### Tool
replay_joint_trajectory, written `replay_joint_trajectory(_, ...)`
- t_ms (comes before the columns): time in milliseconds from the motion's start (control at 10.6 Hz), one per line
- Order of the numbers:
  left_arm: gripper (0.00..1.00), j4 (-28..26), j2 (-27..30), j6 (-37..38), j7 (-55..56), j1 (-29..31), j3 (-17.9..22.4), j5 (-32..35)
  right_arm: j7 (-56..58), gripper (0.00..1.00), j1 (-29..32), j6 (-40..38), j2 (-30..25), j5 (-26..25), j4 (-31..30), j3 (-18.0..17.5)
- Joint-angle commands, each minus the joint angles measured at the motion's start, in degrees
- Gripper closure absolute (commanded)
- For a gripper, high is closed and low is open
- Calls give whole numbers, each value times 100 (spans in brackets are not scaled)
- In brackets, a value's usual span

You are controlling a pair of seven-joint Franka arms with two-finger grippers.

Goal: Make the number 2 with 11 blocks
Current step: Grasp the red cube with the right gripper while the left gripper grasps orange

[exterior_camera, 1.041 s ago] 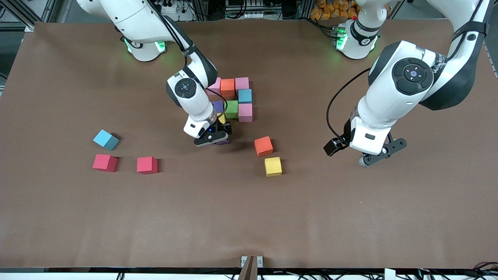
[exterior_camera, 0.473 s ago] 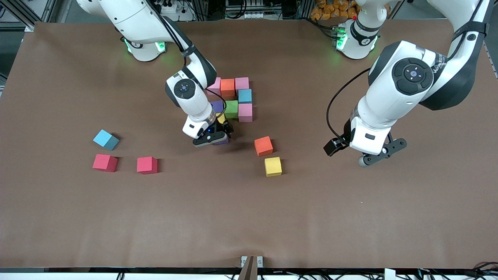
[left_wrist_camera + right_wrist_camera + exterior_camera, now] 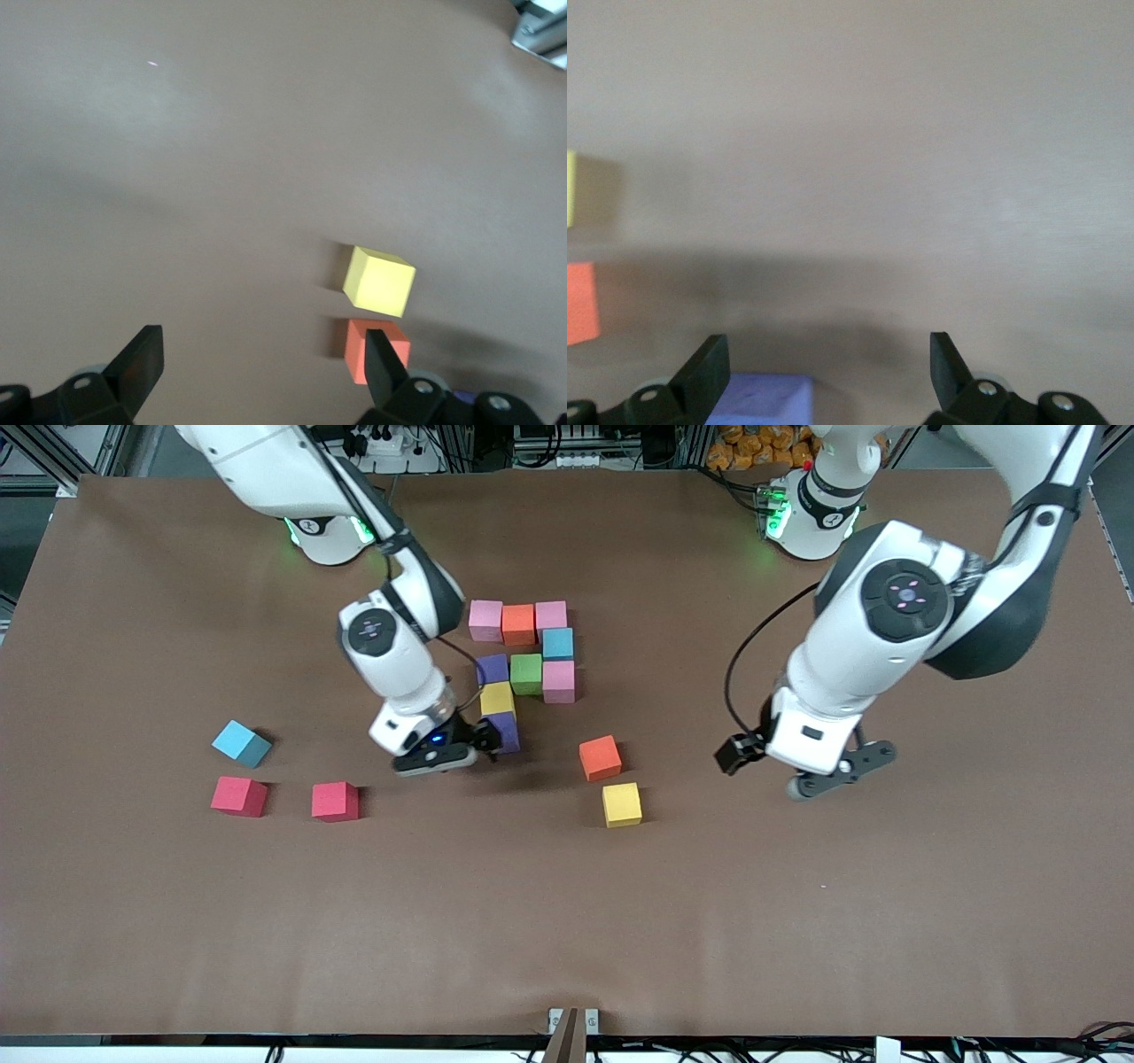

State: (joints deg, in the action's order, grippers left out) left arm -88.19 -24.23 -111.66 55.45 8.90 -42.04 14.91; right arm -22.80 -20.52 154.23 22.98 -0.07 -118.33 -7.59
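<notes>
Two Franka arms reach over the brown tabletop (image 3: 567,921), and we see that neither holds anything. We find the left gripper (image 3: 828,772) hanging over bare tabletop toward the left arm's end, its fingers (image 3: 142,363) spread wide and empty; its wrist view shows a loose yellow block (image 3: 379,281) and a loose orange block (image 3: 357,343) lying close together ahead of it. We see the right gripper (image 3: 443,755) low over the tabletop just beside a purple block (image 3: 506,732), its fingers (image 3: 709,365) standing wide apart with nothing between them, that purple block (image 3: 757,398) showing at the edge of its wrist view. We count nine blocks joined so far in the partly built number 2 (image 3: 523,660) at mid-table: a row of pink, orange and pink farthest from the front camera, a blue one (image 3: 557,643) next, then a row of purple, green and pink, then a yellow one (image 3: 497,699), and the purple block nearest the front camera. Toward the right arm's end we see three loose blocks: a blue one (image 3: 241,743) and, nearer the front camera, two red ones (image 3: 238,795) (image 3: 335,801) well apart from each other
</notes>
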Motion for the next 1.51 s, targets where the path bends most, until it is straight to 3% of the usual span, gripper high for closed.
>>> replay_joint_trajectory(0,0,48,-483,-416,-35,-351,-42,127,474,0,538,-1266,-206,-90,274,-103)
replay_joint_trajectory(189,0,56,-888,-636,-35,-713,-6,205,1195,0,925,-1606,-189,-99,284,-68)
replay_joint_trajectory(378,0,56,-1415,-1049,61,-1002,-6,757,2038,0,1389,-1528,-49,-125,336,-24)
replay_joint_trajectory(568,0,-31,-1619,-1191,141,-1250,116,891,2910,0,1638,-1545,293,-116,722,-24)
replay_joint_trajectory(757,0,-41,-1987,-1357,193,-1433,169,892,2948,0,1656,-1536,601,-378,1065,133)
replay_joint_trajectory(1135,0,-49,-2033,-1726,1475,-2330,932,900,2948,0,1682,-1492,795,-503,1181,231)
replay_joint_trajectory(1419,0,-93,-2103,-1850,1582,-2357,960,909,2895,0,1674,-1492,874,-485,1181,336)
